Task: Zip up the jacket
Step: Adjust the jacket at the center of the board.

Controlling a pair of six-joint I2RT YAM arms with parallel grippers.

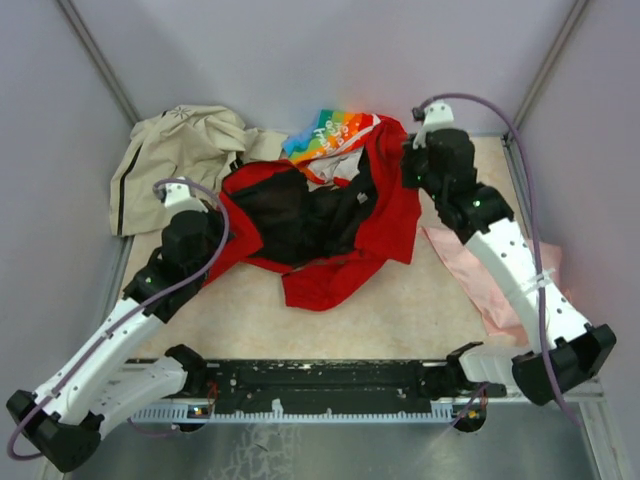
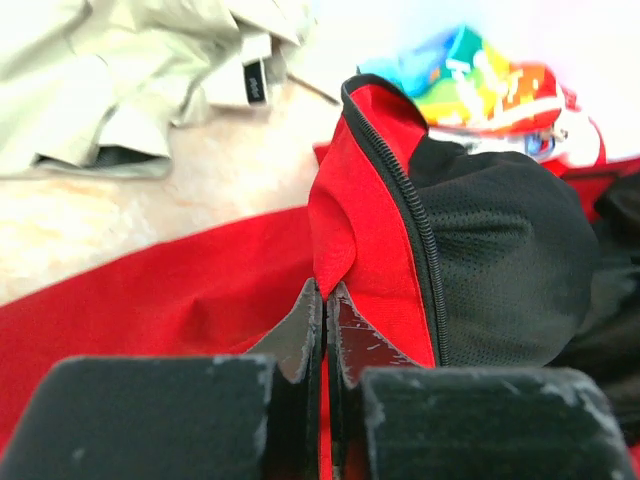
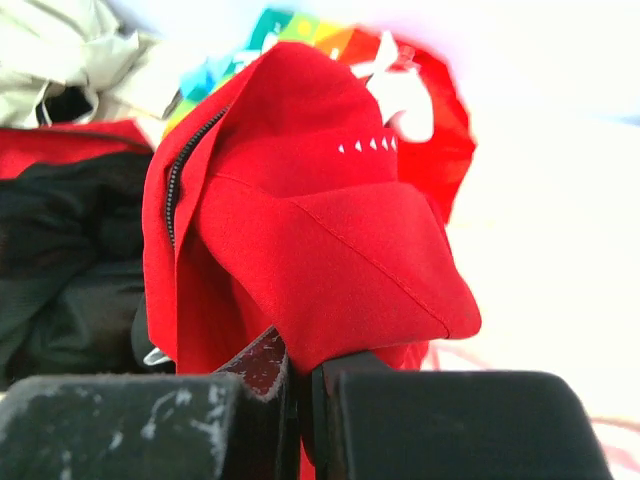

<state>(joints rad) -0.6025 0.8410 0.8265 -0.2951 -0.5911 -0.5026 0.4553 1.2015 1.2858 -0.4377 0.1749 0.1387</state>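
The red jacket (image 1: 385, 215) lies open in the middle of the table, black lining (image 1: 300, 215) up, both front edges lifted. My left gripper (image 2: 327, 295) is shut on the jacket's left front edge (image 2: 360, 200), beside its dark zipper line (image 2: 420, 230). In the top view this gripper (image 1: 215, 222) sits at the jacket's left side. My right gripper (image 3: 300, 365) is shut on a fold of the jacket's red cloth (image 3: 330, 240), a zipper line (image 3: 180, 180) to its left. In the top view it (image 1: 413, 165) is at the jacket's upper right corner.
A beige jacket (image 1: 175, 150) with a black stripe lies at the back left. A rainbow-and-white printed garment (image 1: 330, 135) lies behind the red jacket. A pink cloth (image 1: 480, 275) lies under the right arm. A black rail (image 1: 320, 380) runs along the near edge.
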